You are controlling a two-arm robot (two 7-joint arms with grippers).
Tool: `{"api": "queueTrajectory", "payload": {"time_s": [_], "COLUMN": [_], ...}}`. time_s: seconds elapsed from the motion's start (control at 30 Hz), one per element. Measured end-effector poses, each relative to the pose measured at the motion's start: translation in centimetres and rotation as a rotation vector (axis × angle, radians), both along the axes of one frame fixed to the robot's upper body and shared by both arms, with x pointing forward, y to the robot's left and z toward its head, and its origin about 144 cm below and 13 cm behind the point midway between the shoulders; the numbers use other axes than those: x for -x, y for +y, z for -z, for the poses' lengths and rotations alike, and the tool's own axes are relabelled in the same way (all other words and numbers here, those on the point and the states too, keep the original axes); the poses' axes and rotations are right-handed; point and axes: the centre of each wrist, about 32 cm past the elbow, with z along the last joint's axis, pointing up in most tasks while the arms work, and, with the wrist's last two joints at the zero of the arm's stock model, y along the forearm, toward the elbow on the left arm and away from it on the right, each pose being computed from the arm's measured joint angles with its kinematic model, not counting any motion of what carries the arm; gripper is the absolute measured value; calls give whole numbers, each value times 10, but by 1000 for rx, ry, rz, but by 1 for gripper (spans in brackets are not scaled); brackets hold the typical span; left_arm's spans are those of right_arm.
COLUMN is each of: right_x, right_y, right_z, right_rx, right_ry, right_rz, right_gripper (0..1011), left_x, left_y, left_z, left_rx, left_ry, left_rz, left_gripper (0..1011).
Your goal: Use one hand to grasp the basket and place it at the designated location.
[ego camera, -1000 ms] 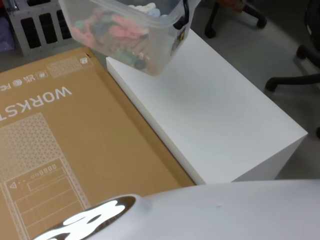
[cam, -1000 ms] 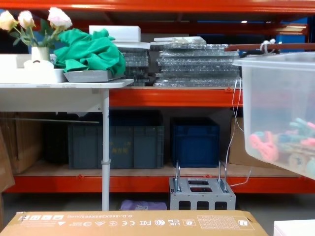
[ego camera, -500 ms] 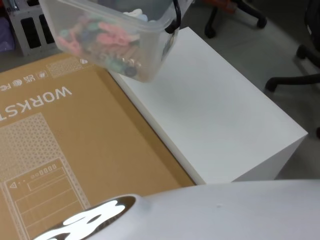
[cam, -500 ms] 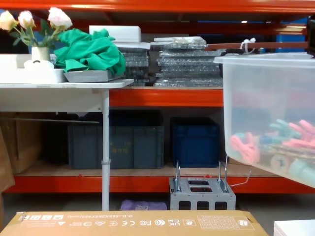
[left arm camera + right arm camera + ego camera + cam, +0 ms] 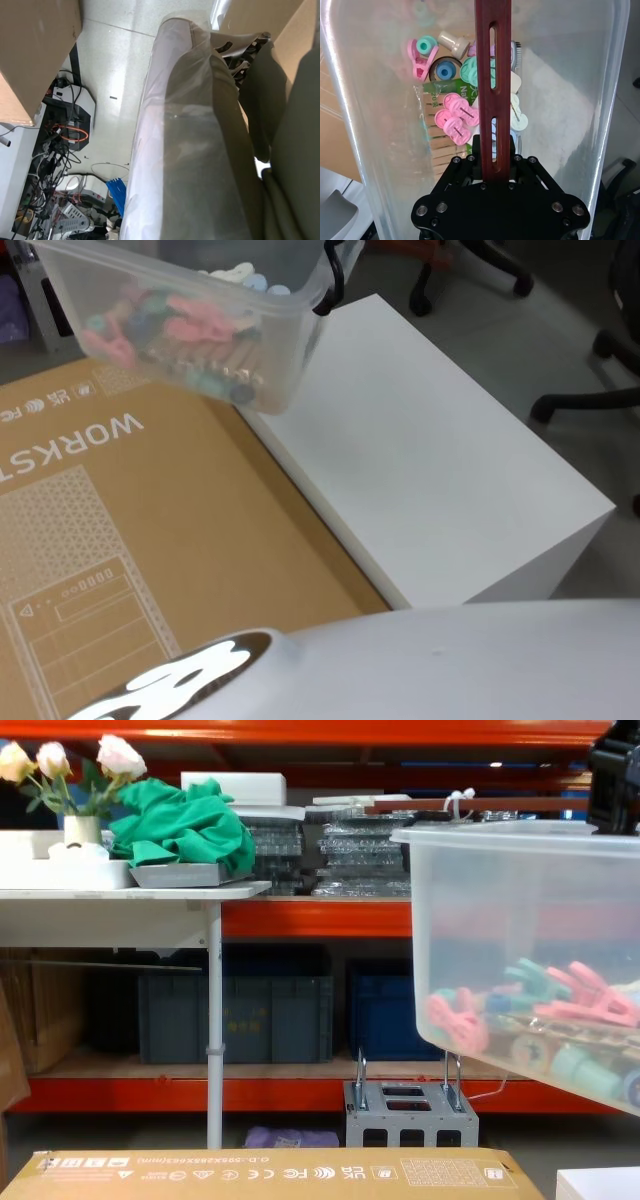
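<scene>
Gripping from above: right gripper [image 5: 492, 162] jaws clamped on wooden handle [image 5: 503, 65], tilted basket [image 5: 290, 352] held aloft.

A flat cardboard box [image 5: 150, 540] lies just beside a white table [image 5: 430, 460].

The basket [image 5: 288, 358] hangs tilted, pastel pegs [image 5: 195, 325] heaped inside, above where the cardboard box [image 5: 150, 540] meets the white worktop [image 5: 420, 470].

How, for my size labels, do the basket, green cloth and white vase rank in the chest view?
1. basket, hanging from the right gripper; nearness to the camera inflates it
2. green cloth
3. white vase
</scene>
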Motion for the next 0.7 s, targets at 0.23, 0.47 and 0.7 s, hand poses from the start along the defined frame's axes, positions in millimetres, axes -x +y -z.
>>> {"api": "queueTrajectory", "payload": {"time_s": [0.23, 0.47, 0.7], "right_x": [5, 10, 13], "right_y": [9, 14, 18], "right_z": [0, -1, -2], "right_rx": [-6, -6, -7], "right_ry": [5, 9, 10], "right_rz": [-43, -87, -113], "right_gripper": [227, 227, 227], "left_x": [0, 0, 0], "left_y": [0, 0, 0], "left_z": [0, 0, 0], "left_rx": [0, 0, 0], "left_ry": [0, 0, 0], "left_rz": [0, 0, 0], "left_gripper": [0, 0, 0]}}
